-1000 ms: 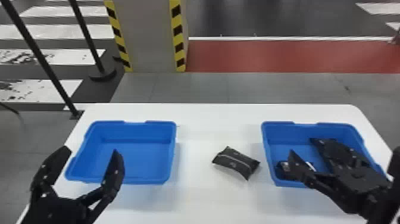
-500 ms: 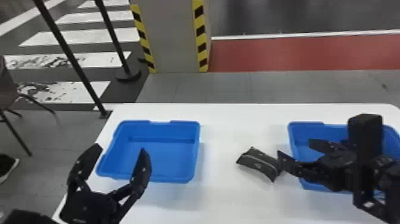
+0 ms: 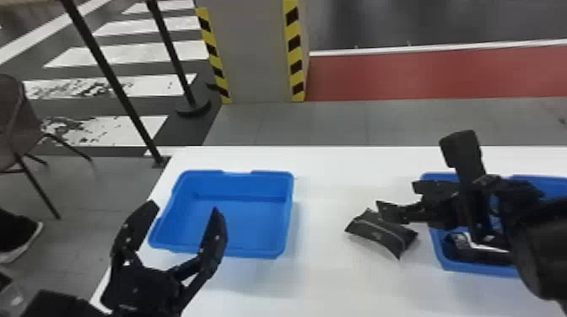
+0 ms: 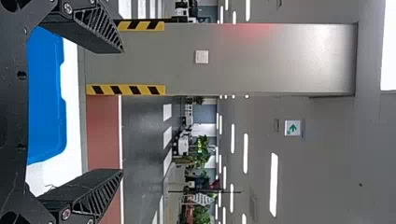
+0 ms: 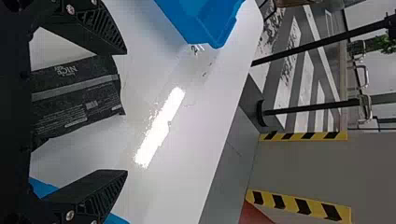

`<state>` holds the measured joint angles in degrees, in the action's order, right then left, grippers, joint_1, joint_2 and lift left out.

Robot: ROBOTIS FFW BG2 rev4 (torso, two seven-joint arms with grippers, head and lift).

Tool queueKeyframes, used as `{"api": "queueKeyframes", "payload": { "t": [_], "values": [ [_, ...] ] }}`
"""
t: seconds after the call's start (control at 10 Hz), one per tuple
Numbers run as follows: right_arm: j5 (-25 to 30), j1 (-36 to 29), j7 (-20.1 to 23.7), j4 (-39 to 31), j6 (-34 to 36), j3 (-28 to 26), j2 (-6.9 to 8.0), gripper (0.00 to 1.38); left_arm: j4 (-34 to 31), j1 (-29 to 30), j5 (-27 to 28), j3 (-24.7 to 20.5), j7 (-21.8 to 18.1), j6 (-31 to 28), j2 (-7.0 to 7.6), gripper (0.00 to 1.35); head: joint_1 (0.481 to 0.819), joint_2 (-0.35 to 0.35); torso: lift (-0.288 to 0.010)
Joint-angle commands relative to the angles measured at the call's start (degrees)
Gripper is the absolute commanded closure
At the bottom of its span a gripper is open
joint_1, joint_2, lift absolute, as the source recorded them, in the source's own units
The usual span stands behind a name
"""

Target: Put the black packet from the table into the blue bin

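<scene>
The black packet (image 3: 379, 232) lies on the white table between two blue bins. My right gripper (image 3: 398, 197) is open just above it, one finger overlapping its far edge in the head view. In the right wrist view the packet (image 5: 77, 95) shows between the open fingers of the right gripper (image 5: 126, 111), nearer one finger. The left blue bin (image 3: 238, 248) holds nothing. My left gripper (image 3: 187, 206) stands open at that bin's near left corner; in the left wrist view the left gripper (image 4: 123, 111) has nothing between its fingers, with the blue bin (image 4: 44, 93) beyond.
The right blue bin (image 3: 476, 267) holds dark items, partly hidden behind the right arm. The white table (image 3: 253, 291) has its far edge behind both bins. Black poles, a chair (image 3: 14, 122) and a striped pillar (image 3: 257, 55) stand beyond the table.
The head view has turned left. My right gripper has moved from over the right bin leftward to the packet. The packet lies where it was, and the left gripper remains open.
</scene>
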<state>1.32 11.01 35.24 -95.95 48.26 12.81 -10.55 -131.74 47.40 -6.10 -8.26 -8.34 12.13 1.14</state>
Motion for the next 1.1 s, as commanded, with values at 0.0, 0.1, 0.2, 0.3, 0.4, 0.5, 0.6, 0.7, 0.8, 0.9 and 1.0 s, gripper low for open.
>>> {"api": "queueKeyframes", "payload": {
  "t": [0.0, 0.1, 0.2, 0.3, 0.4, 0.5, 0.6, 0.7, 0.8, 0.9, 1.0],
  "values": [
    [-0.2, 2.9, 0.3, 4.2, -0.2, 3.5, 0.0, 0.1, -0.1, 0.0, 0.0, -0.1, 0.1, 0.0, -0.09, 0.11, 0.695, 0.202, -0.11],
    [-0.3, 5.4, 1.1, 7.7, -0.2, 6.0, 0.0, 0.09, 0.0, -0.2, 0.0, 0.0, 0.0, 0.0, 0.0, 0.11, 0.695, 0.215, -0.11],
    [-0.3, 7.8, 1.9, 10.4, -0.2, 8.4, -0.08, 0.09, 0.0, -0.2, 0.2, 0.0, 0.0, -0.2, 0.0, 0.11, 0.695, 0.231, -0.11],
    [-0.2, 8.8, 1.9, 11.2, 1.0, 9.0, -0.08, 0.09, 0.0, -0.3, 0.3, 0.1, 0.1, -0.2, 0.0, 0.11, 0.695, 0.244, -0.11],
    [-0.2, 9.7, 2.1, 11.9, 2.1, 9.7, -0.08, 0.09, 0.0, -0.3, 0.3, 0.1, 0.0, -0.3, 0.0, 0.11, 0.695, 0.249, -0.11],
    [0.3, 10.9, 2.8, 13.2, 3.5, 10.7, -0.08, 0.09, -0.1, -0.3, 0.3, 0.1, 0.0, -0.3, 0.0, 0.11, 0.695, 0.249, -0.11],
    [0.7, 12.3, 3.3, 14.9, 5.9, 12.2, -0.08, 0.08, -0.1, -0.3, 0.3, 0.3, 0.0, -0.6, 0.0, 0.11, 0.695, 0.249, -0.11],
    [1.1, 13.9, 3.8, 16.6, 7.0, 13.7, -0.08, 0.07, 0.0, -0.4, 0.3, 0.4, 0.0, -0.6, 0.0, 0.11, 0.695, 0.249, -0.11],
    [1.1, 14.9, 4.0, 18.4, 7.0, 14.8, -0.08, 0.07, 0.0, -0.7, 0.4, 0.4, 0.0, -0.9, 0.0, 0.11, 0.695, 0.246, -0.11],
    [1.2, 15.7, 4.1, 19.5, 7.7, 15.6, -0.08, 0.07, 0.0, -0.9, 0.4, 0.5, 0.0, -1.0, 0.0, 0.11, 0.695, 0.244, -0.11],
    [1.6, 16.3, 4.1, 20.1, 8.7, 16.7, -0.17, 0.07, 0.0, -0.9, 0.5, 0.5, 0.1, -1.2, 0.0, 0.11, 0.695, 0.242, -0.11]
  ]
}}
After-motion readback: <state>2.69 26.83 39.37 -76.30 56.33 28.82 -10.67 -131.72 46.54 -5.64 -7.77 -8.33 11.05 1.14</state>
